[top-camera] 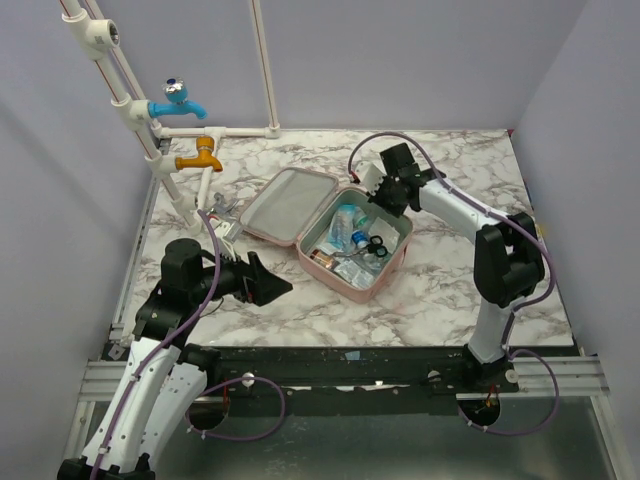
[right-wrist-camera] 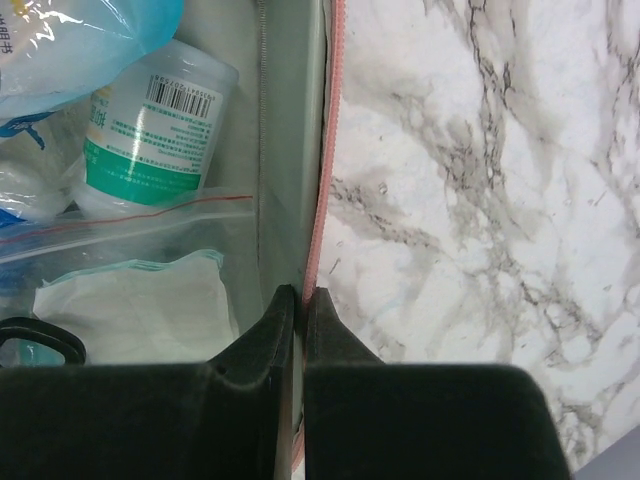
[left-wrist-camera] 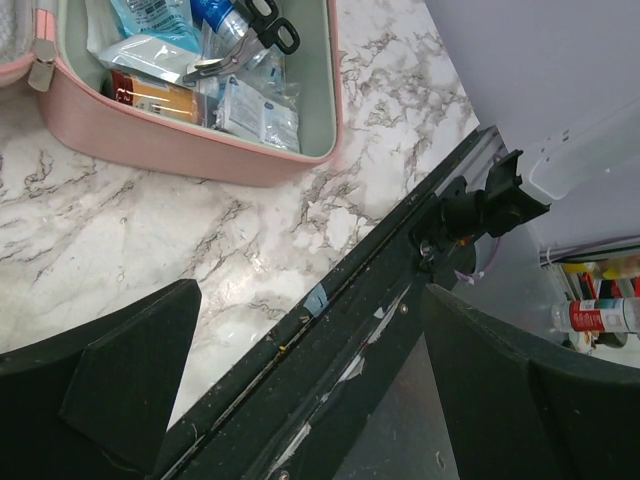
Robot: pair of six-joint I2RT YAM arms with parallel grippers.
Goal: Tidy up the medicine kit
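Medicine kit [top-camera: 345,283] lying open at the middle of the marble table [top-camera: 450,290], gripped at its rim by one arm.

The lid [top-camera: 290,205] is folded flat toward 10 o'clock of the tray, grey lining up. The tray's far wall, at about 1 o'clock, is pinched between the narrowly closed fingers of the right gripper [right-wrist-camera: 300,295], with the grey lining on one side and the pink zip edge on the other. Inside the tray, black-handled scissors [left-wrist-camera: 262,25], sealed packets and a green-labelled bottle [right-wrist-camera: 160,125] are seen. The left gripper [left-wrist-camera: 310,295] is held at 8 o'clock of the kit, well apart from it, above the table's near edge, its jaws spread wide with nothing between them.
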